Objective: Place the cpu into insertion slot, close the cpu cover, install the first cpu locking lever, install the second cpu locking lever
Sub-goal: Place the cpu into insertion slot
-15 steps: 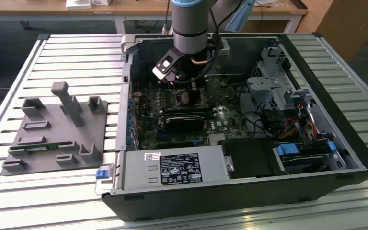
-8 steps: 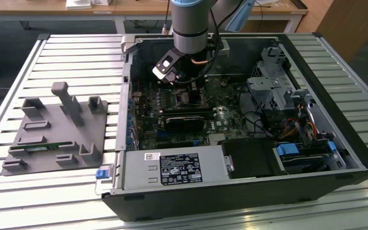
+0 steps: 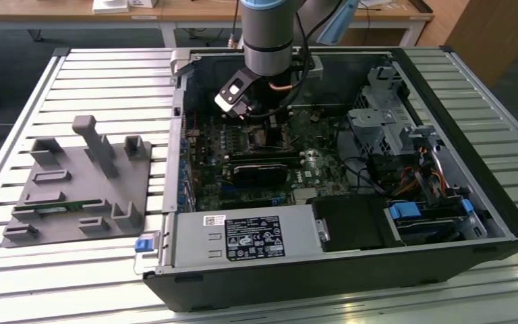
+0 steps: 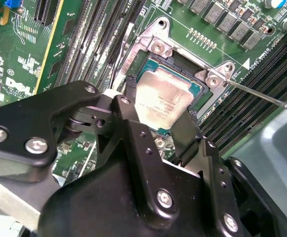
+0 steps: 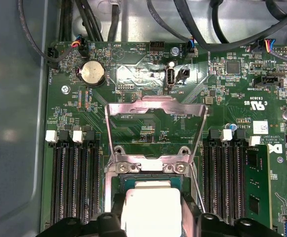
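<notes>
Slatted table, PC case — arm vert., end effector tight on cpu

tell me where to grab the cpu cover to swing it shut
Probably the free crossbar of the cpu cover, the end farthest from its hinge. The cover is swung open and its side rails are thin, so pinching the flat middle of that bar, coming in over the far edge, should give most leverage. The gripper is shut on the cpu now.

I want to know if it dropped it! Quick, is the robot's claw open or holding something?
The gripper: closed, holding the cpu by two opposite sides.
</notes>
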### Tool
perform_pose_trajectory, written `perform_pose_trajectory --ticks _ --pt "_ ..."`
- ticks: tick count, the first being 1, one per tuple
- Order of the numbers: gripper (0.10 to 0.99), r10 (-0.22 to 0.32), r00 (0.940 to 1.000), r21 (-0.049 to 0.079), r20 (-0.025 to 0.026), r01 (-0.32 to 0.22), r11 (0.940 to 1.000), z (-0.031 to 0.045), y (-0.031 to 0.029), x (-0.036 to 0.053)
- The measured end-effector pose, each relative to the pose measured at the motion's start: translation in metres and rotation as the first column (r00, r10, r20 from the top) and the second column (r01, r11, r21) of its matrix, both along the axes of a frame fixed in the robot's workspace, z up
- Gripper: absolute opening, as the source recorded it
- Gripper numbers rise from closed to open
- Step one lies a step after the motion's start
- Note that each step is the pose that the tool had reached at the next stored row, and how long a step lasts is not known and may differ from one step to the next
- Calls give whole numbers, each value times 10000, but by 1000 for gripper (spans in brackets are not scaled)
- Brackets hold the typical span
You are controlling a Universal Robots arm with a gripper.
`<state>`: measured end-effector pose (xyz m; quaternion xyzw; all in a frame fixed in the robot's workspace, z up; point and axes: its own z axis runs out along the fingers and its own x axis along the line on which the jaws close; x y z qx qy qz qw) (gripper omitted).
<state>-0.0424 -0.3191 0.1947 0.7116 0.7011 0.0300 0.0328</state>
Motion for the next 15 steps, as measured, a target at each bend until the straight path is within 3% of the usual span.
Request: perform_pose_trajectory --ticks 1,15 --pt "529 0 10000 0 1 0 10000 1 0 0" --pt "529 -84 10000 28 -22 84 10000 0 0 6"
